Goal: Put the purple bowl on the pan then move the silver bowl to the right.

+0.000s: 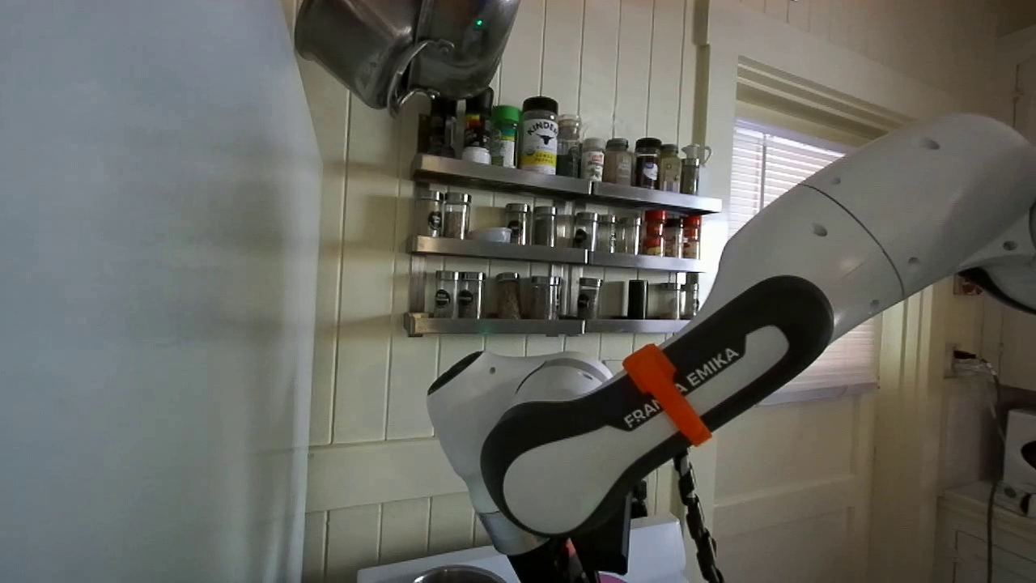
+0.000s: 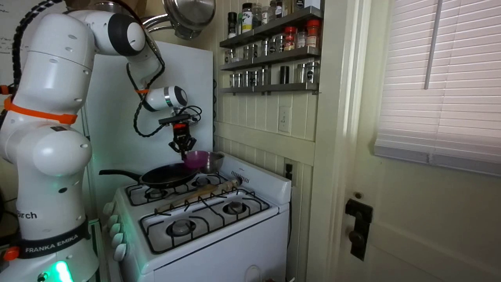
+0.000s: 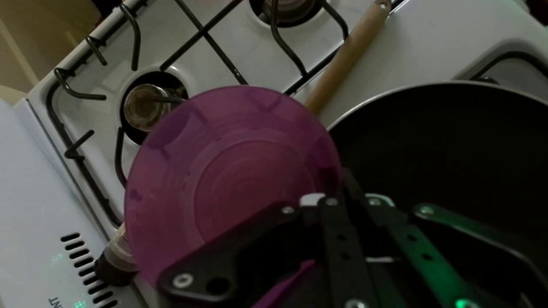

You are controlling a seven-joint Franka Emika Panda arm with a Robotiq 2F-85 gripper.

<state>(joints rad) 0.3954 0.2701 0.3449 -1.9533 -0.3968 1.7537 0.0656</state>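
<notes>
Over stove [image 2: 219, 243]: purple bowl [image 3: 239, 167] mouth-up in tool [image 2: 183, 156], pan handle [image 2: 117, 172] pointing frontward.

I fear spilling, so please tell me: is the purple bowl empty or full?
It looks empty: in the wrist view, the purple bowl shows a bare inside, though the gripper hides part of it.

The counter [image 2: 132, 226] (a white stovetop, strictly speaking) is fitted with black grates [image 3: 204, 33]. One grate is occupied by the black pan [image 2: 168, 176]; toward the back panel [image 2: 258, 181] the silver bowl [image 2: 214, 162] is set, partly hidden. Between the grates, a wooden utensil [image 3: 349, 57] and a dark-capped container [image 3: 119, 255] are laid.
</notes>
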